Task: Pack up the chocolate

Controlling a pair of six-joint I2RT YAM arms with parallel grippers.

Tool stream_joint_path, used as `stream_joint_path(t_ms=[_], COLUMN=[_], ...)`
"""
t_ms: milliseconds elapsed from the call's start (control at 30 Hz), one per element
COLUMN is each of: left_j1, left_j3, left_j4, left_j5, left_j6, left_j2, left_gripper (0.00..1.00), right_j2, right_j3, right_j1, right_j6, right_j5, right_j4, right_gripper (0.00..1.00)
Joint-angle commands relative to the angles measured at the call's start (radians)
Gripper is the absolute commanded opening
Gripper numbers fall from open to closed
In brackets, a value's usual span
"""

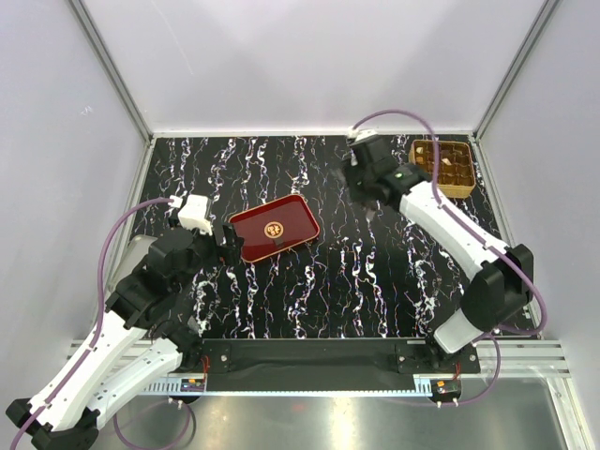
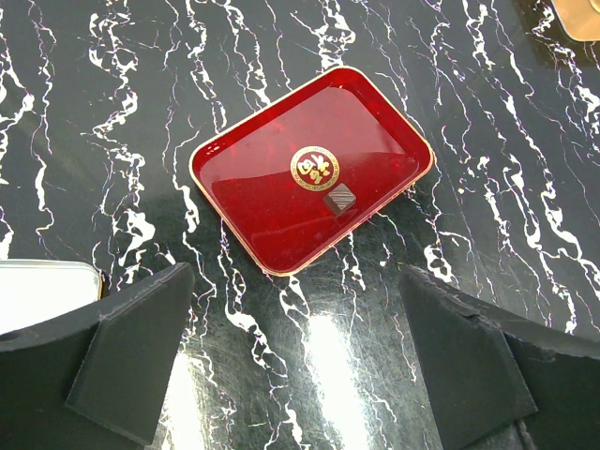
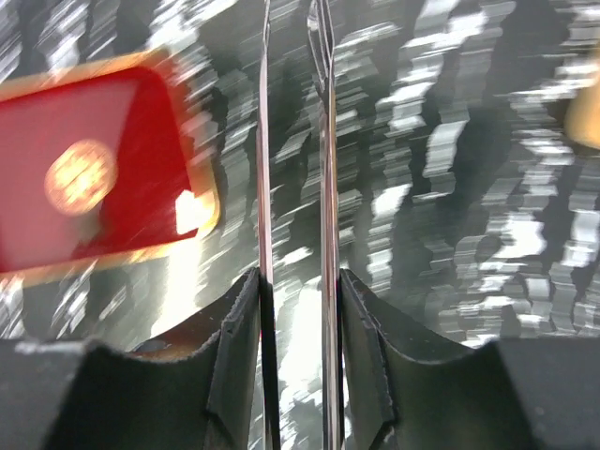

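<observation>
One dark chocolate [image 2: 339, 199] sits on the red tray [image 2: 244, 187], by its near long edge, straight ahead of my left gripper [image 2: 295, 277], which is wide, empty and nearer. My right gripper [image 3: 300, 281] is narrow, pinching tweezers [image 3: 324, 141].

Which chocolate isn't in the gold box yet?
The dark square chocolate lying alone on the red tray, just beside its gold emblem. The other chocolates already sit in compartments of the gold box.
</observation>
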Motion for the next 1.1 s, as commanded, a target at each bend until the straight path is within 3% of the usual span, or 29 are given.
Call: stream_joint_path(t_ms=[0, 133, 467, 600, 1067], left_j1=[0.002, 0.002, 0.002, 0.002, 0.002], left_j3=[0.004, 0.004, 0.003, 0.003, 0.003], left_j4=[0.038, 0.038, 0.036, 0.035, 0.035], left_j5=[-0.015, -0.014, -0.017, -0.015, -0.012], left_j6=[0.005, 0.005, 0.005, 0.003, 0.003], left_j2=[0.002, 0.002, -0.003, -0.003, -0.006], left_gripper=[0.99, 0.99, 0.99, 0.99, 0.99], right_j2=[-0.049, -0.023, 0.077, 0.129, 0.232], right_j3=[-0.030, -0.027, -0.017, 0.008, 0.063], right_j1=[0.103, 0.254, 0.396, 0.473, 0.570], right_j6=[0.036, 0.093, 0.171, 0.174, 0.177], right_j5=[-0.021, -0.024, -0.055, 0.026, 0.152], right_j4=[0.022, 0.003, -0.009, -0.047, -0.106], right_gripper=[0.43, 0.45, 0.46, 0.46, 0.47])
